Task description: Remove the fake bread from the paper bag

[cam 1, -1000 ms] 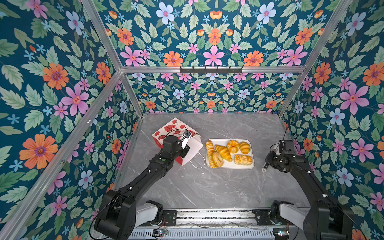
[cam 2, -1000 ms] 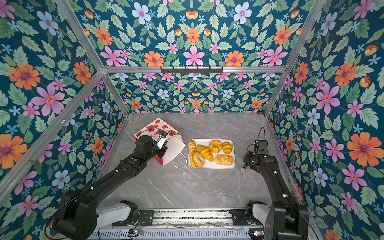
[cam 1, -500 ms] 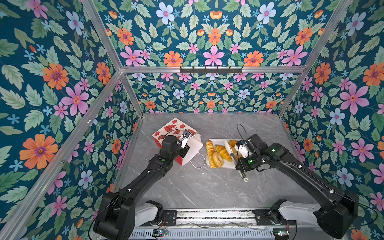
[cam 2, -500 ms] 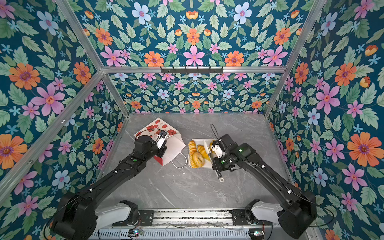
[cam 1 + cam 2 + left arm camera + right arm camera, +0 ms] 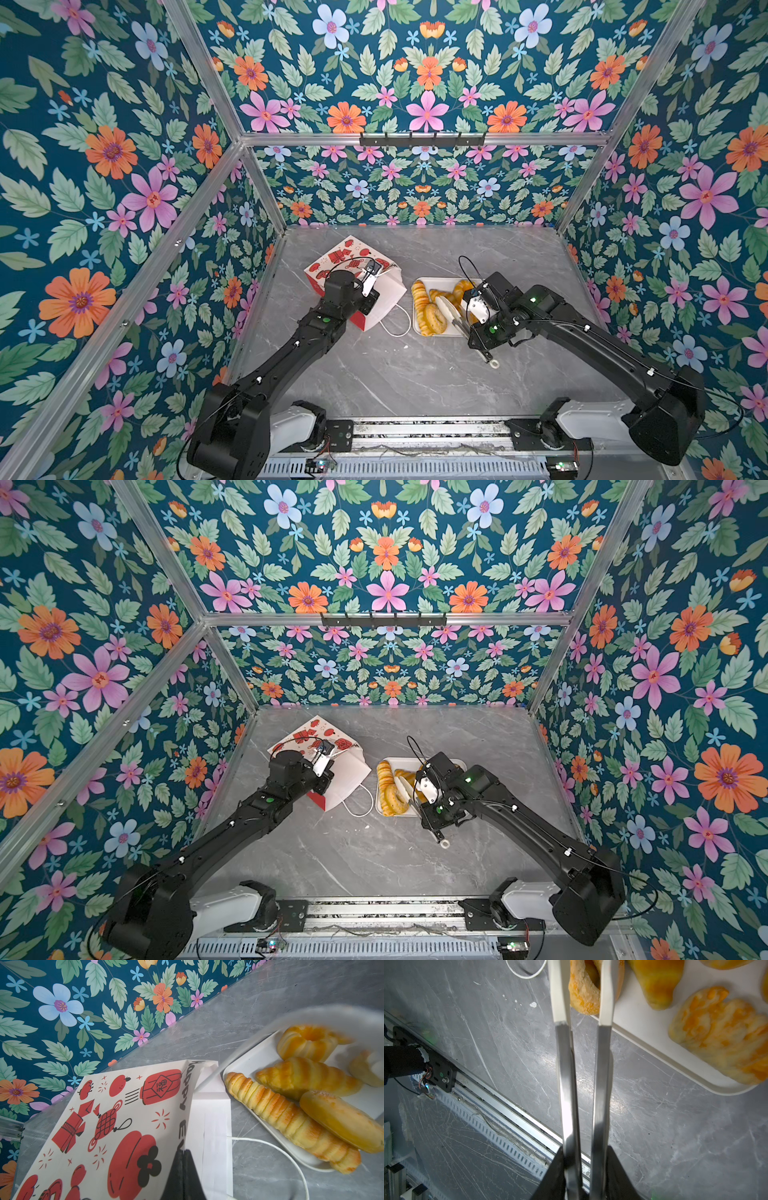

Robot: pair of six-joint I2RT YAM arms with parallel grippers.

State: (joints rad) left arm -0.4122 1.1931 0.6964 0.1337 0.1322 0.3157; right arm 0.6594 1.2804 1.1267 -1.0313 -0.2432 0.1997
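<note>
**mika:** ok so where's the fake bread (image 5: pixel 420 297) at rn?

**jo:** everything I can see of it sits on the white tray (image 5: pixel 436 281), just right of the paper bag (image 5: pixel 332 261), both on the grey counter (image 5: pixel 395 374); the long plaited loaf (image 5: pixel 291 1120) is nearest the bag, the croissant (image 5: pixel 307 1080) is beside it, the ring doughnut (image 5: pixel 583 993) is at the tray edge on the robot's side, and a flat flaky pastry (image 5: pixel 720 1039) is further along that edge; can't see inside the bag tbh

**mika:** and the bag itself?

**jo:** lying on its side, printed face up, white mouth turned toward the tray; one cord handle (image 5: pixel 398 330) loops out onto the counter between bag and tray; the left pincer (image 5: pixel 184 1153) is pressed together on the bag's rim, pinching the paper

**mika:** right arm doing anything?

**jo:** the right pincer (image 5: pixel 584 1151) is clamped round a pair of metal tongs (image 5: pixel 564 1084); the tongs' arms stand apart, with the white tips on either side of one half of the doughnut; touching it or not, I can't tell; in both top views the tips hang over the tray's bag-side half
</note>
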